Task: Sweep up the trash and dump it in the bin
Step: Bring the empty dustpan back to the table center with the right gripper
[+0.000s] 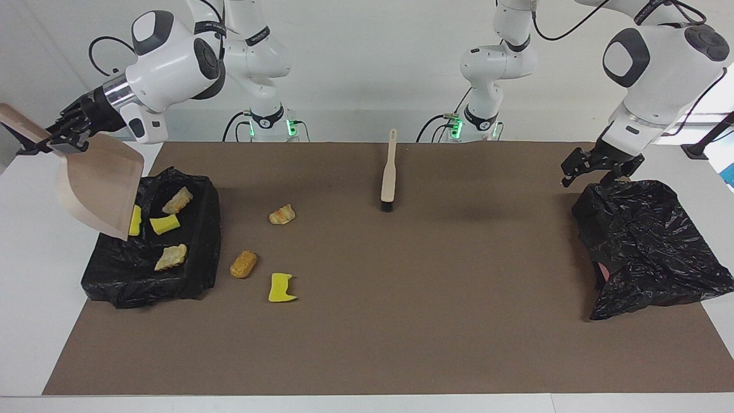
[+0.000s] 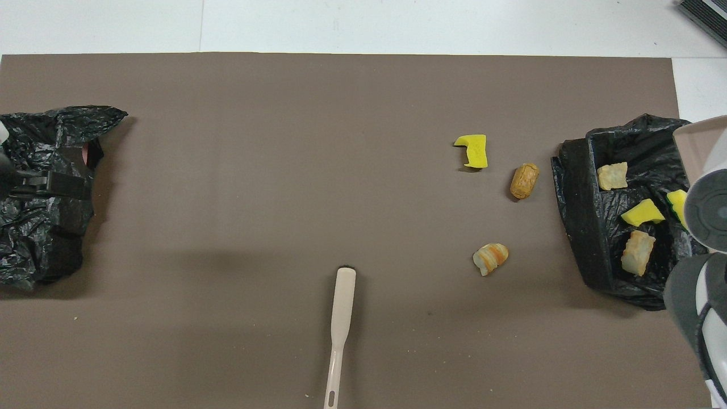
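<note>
My right gripper (image 1: pixel 53 140) is shut on the handle of the beige dustpan (image 1: pixel 100 186), which hangs tipped steeply with its mouth down over the black-lined bin (image 1: pixel 198 269). Several bits of trash lie inside the bin: yellow chunks (image 1: pixel 163 224) and bread pieces (image 1: pixel 170 257). Three bits lie on the brown mat beside the bin: a croissant (image 1: pixel 281 214), a brown roll (image 1: pixel 243 264) and a yellow sponge chunk (image 1: pixel 281 287). In the overhead view they are the croissant (image 2: pixel 491 257), the roll (image 2: pixel 524 180) and the chunk (image 2: pixel 473 150). My left gripper (image 1: pixel 593 169) is open and holds nothing.
A beige brush (image 1: pixel 389 172) lies on the mat near the robots, bristles pointing away from them. A crumpled black bag (image 1: pixel 648 246) sits at the left arm's end of the table, under the left gripper. The mat covers most of the white table.
</note>
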Controlling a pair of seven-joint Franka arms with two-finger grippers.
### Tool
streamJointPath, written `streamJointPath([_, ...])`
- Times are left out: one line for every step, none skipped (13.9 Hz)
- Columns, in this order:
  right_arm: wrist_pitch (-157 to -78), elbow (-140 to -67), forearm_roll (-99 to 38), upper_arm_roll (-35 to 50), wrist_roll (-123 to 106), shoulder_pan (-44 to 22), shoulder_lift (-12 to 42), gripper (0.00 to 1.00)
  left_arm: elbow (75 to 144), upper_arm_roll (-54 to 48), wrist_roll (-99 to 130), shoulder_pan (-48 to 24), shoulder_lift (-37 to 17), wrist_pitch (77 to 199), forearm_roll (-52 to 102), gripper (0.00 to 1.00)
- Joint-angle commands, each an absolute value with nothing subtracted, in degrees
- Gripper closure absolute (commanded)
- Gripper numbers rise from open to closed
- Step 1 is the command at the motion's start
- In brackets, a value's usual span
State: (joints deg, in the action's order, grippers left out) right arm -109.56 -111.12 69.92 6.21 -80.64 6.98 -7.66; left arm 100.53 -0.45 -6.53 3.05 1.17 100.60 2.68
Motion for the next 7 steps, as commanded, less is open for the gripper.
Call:
streamJointPath([-104.79, -104.88, 61.83, 9.22, -78.93, 6.94, -3.80, 1.00, 93.44, -1.32, -4.84, 2.99, -0.09, 93.89, 0.35, 0.00])
streamJointPath([-103.11, -102.42, 57.35, 10.10, -77.71, 6.94, -2.13, 1.00, 92.30, -1.49, -3.01, 2.81, 0.00, 91.95, 0.35, 0.00])
streamJointPath([-102.23, -100.65, 53.30, 10.37, -75.52, 6.94, -1.15, 1.00, 91.76, -1.76, -0.81, 2.64, 0.26, 90.37, 0.18, 0.00])
streamJointPath([-101.96, -100.46, 49.35, 10.46, -70.80, 6.94, -0.97, 1.00, 91.84, -1.84, -0.27, 2.38, 0.79, 89.92, 0.26, 0.00])
streamJointPath([-101.78, -100.55, 44.87, 10.46, -65.71, 6.60, -0.97, 1.00, 92.11, -1.93, -0.26, 2.29, 1.14, 89.91, 0.44, 0.00])
streamJointPath([-101.08, -100.46, 38.73, 10.55, -62.61, 5.55, -0.36, 1.00, 92.63, -2.02, -0.18, 2.29, 1.49, 89.91, 0.44, 0.00])
streamJointPath([-100.20, -100.55, 33.54, 10.46, -59.27, 4.75, 0.52, 1.00, 92.98, -2.02, 0.00, 2.29, 1.93, 89.83, 0.44, 0.00])
